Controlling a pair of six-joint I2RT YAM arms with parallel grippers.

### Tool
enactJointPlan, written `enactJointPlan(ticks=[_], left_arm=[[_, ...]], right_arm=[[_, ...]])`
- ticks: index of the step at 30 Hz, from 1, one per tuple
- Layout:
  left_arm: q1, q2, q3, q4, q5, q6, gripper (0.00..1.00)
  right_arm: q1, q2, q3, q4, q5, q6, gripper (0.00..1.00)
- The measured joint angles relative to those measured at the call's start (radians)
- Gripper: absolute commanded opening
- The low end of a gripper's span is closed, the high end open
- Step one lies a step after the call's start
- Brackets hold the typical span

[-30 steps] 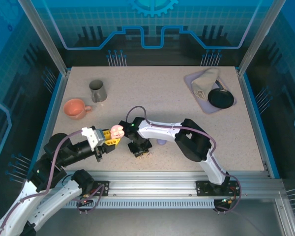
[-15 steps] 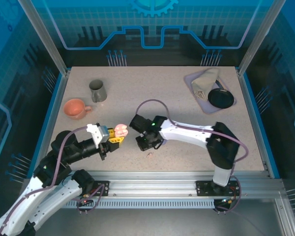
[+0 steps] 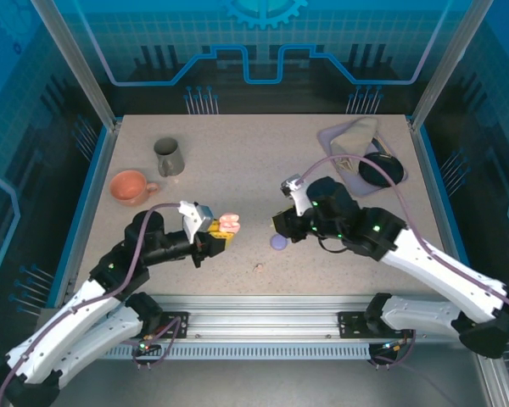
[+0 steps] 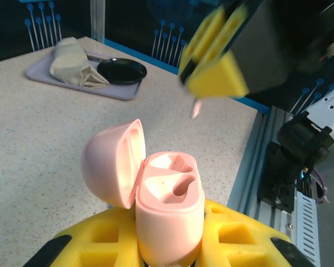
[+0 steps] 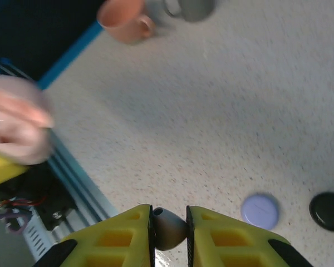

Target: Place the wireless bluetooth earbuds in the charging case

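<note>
The pinkish-beige charging case (image 4: 168, 217) stands upright with its lid (image 4: 108, 164) hinged open to the left and both sockets empty. My left gripper (image 4: 170, 236) is shut on the case's body; from above, the case (image 3: 228, 223) rides at the tip of that gripper (image 3: 218, 231). My right gripper (image 5: 169, 228) is shut on a small earbud (image 5: 167, 229), whose greyish tip sits between the pads. In the left wrist view that earbud (image 4: 196, 108) hangs pinkish below the right gripper (image 4: 211, 75), above and beyond the case. Another tiny pinkish earbud (image 3: 257, 267) lies on the table.
A lavender round case (image 3: 278, 242) lies closed below the right gripper (image 3: 282, 222), with a black round case (image 5: 328, 211) beside the lavender case (image 5: 260, 210). A pink mug (image 3: 131, 186) and a grey mug (image 3: 168, 157) stand back left. A tray (image 3: 332, 136) with cloth and black dish sits back right.
My right arm has lifted off the table's near middle and swung right, uncovering the lavender case. My left gripper has carried the open pink case to the right, toward it.
</note>
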Motion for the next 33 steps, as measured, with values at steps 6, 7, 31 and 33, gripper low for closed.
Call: enactJointPlan(ticks=[6, 7, 31, 33], left_arm=[[0.000, 0.042, -0.007, 0.059, 0.062, -0.007, 0.00], [0.000, 0.048, -0.007, 0.068, 0.072, -0.007, 0.00], [-0.003, 0.081, -0.002, 0.108, 0.180, 0.073, 0.00], [-0.003, 0.088, 0.003, 0.109, 0.180, 0.080, 0.00]], right_arm=[[0.033, -0.042, 0.018, 0.027, -0.052, -0.140, 0.22], [0.049, -0.040, 0.019, 0.035, -0.053, -0.162, 0.22], [0.195, 0.124, 0.186, 0.073, 0.000, -0.456, 0.23], [0.195, 0.127, 0.191, 0.064, -0.001, -0.463, 0.23]])
